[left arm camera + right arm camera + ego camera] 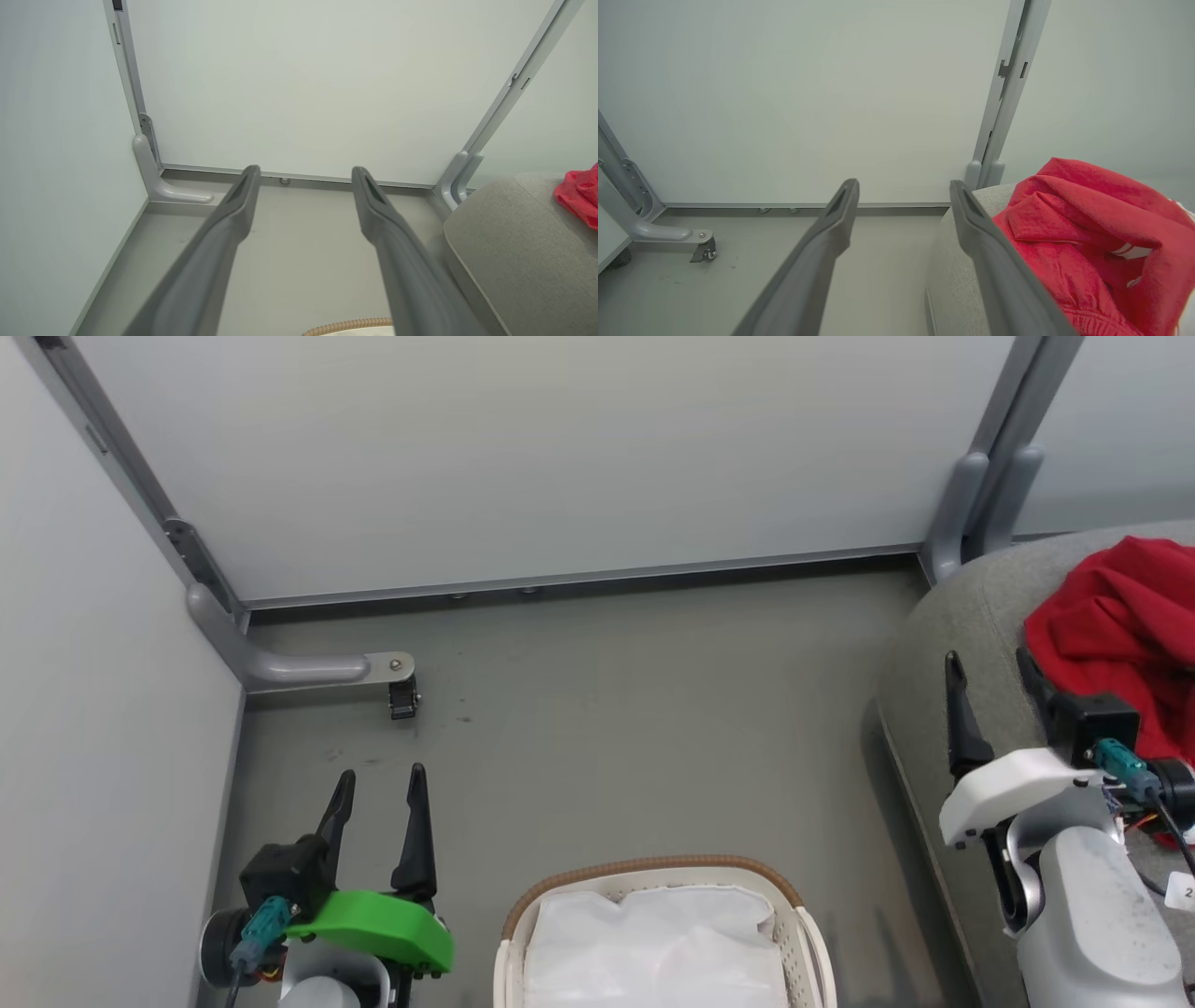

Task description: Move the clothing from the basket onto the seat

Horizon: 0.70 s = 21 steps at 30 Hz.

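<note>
Bright red soft clothing point(1120, 616) rests on grey woven-fabric seat point(962, 616) at two o'clock; left gripper point(383, 773) and right gripper point(988, 658) spread, unladen; seemingly done, withdrawal next.

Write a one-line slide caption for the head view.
Red clothing on the seat, basket showing white lining, left gripper and right gripper open.

1 basket point(653, 866), 1 seat point(962, 616), 1 clothing heap point(1120, 616), 2 grippers: L point(383, 773), R point(988, 658).

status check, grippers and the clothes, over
Left gripper open, empty, left of basket. Right gripper open, empty, by seat edge. Clothing on seat; basket's visible part holds white lining. Nothing blocking.
</note>
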Motion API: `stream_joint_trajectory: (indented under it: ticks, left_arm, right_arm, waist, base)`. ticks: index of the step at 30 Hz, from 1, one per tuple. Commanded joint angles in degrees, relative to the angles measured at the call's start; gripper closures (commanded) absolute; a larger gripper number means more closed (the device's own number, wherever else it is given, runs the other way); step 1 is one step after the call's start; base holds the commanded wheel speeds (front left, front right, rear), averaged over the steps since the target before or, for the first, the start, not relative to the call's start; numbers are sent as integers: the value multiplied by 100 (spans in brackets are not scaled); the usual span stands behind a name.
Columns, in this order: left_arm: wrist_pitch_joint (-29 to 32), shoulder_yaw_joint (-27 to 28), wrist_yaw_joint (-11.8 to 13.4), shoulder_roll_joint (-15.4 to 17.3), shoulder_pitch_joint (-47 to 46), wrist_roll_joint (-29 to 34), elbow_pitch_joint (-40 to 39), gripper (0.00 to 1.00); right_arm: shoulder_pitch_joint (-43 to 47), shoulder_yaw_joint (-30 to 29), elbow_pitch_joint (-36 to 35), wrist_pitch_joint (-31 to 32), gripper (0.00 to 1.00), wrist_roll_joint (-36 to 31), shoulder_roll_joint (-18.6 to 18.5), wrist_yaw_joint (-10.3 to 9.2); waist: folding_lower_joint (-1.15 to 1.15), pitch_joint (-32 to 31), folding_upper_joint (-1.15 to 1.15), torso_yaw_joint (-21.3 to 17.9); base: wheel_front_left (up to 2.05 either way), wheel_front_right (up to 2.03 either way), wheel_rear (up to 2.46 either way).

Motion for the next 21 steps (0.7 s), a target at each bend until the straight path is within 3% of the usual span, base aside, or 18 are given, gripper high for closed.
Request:
stream_joint_trajectory:
  ticks: [1, 11, 21]
  left_arm:
    - [-4, 79, -35, 2, 127, 94, -26, 0]
    - [-4, 333, -93, -10, 573, 279, -205, 0]
    - [-4, 446, -98, -14, 904, 215, -316, 0]
  right_arm:
    - [208, 131, -99, -28, 0, 239, -7, -8]
    - [1140, 734, -704, -27, 0, 735, -13, -8]
    - [1644, 830, -965, -27, 0, 891, -10, -8]
  waist:
    - [0, -205, 0, 239]
    - [0, -326, 0, 234]
    - [0, -398, 0, 121]
  base:
    - [0, 0, 0]
    - [0, 0, 0]
    - [0, 0, 0]
